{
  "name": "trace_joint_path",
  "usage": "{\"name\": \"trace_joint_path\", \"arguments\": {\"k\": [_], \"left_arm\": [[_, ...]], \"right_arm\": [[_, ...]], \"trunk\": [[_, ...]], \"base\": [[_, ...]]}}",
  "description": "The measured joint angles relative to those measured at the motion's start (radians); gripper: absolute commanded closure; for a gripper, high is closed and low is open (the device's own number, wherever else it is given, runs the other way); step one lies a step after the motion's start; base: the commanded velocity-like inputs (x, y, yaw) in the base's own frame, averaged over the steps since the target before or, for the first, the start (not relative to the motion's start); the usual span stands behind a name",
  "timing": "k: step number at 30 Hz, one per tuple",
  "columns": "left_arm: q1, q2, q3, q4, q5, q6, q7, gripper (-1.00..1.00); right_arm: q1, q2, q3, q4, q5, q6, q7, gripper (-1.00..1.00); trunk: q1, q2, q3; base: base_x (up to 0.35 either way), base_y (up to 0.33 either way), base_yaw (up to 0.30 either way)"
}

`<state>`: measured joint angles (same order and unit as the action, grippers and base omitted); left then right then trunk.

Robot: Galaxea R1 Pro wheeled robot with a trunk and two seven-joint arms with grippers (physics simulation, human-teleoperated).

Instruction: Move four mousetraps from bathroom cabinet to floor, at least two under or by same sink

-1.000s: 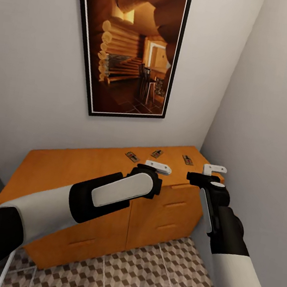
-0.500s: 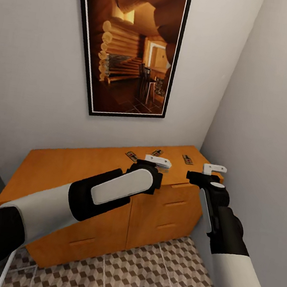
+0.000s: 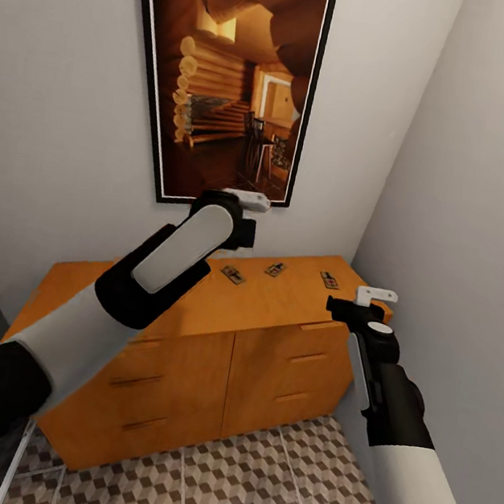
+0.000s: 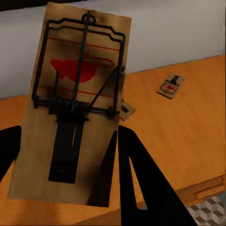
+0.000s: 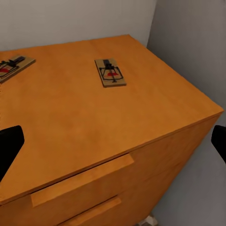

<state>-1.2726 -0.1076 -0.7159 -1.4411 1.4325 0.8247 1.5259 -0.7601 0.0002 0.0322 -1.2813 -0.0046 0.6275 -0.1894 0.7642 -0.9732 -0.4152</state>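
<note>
Wooden trap (image 4: 75,108), gripped in the left gripper's (image 3: 248,200) jaws, has risen off the worktop (image 3: 195,300) where three traps (image 3: 274,269) remain near its back edge, while the right gripper (image 3: 362,300) hovers open.

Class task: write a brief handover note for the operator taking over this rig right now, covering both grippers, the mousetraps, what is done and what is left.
Left gripper: shut on one mousetrap, held above the orange cabinet.
Right gripper: open, empty, at the cabinet's right end.
Three mousetraps lie on the cabinet top.
Done: one trap picked up.
Left: none is on the tiled floor yet; set all four there, two by the sink.
</note>
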Motion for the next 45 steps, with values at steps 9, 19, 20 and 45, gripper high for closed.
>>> {"name": "trace_joint_path", "arguments": {"k": [9, 19, 20, 45], "left_arm": [[-0.136, -0.019, 0.013, -0.008, 0.036, 0.033, -0.133, 1.00], [-0.165, -0.011, 0.228, -0.012, 0.339, 0.047, -0.534, 1.00], [-0.165, -0.011, 0.236, -0.012, 0.347, 0.048, -0.552, 1.00], [-0.153, 0.069, 0.339, 0.004, 0.554, 0.175, -1.157, 1.00]], "right_arm": [[0.000, 0.000, 0.000, 0.003, 0.000, -0.001, 0.000, -1.00], [0.000, 0.000, 0.000, 0.028, 0.003, -0.018, 0.000, -1.00], [0.000, 0.000, 0.000, 0.030, 0.003, -0.021, 0.000, -1.00], [0.007, -0.002, 0.248, 0.024, -0.001, 0.015, 0.006, -1.00]], "trunk": [[0.000, 0.000, 0.000], [0.000, 0.000, 0.000], [0.000, 0.000, 0.000], [0.000, 0.000, 0.000]], "base": [[0.000, 0.000, 0.000], [0.000, 0.000, 0.000], [0.000, 0.000, 0.000], [0.000, 0.000, 0.000]]}}
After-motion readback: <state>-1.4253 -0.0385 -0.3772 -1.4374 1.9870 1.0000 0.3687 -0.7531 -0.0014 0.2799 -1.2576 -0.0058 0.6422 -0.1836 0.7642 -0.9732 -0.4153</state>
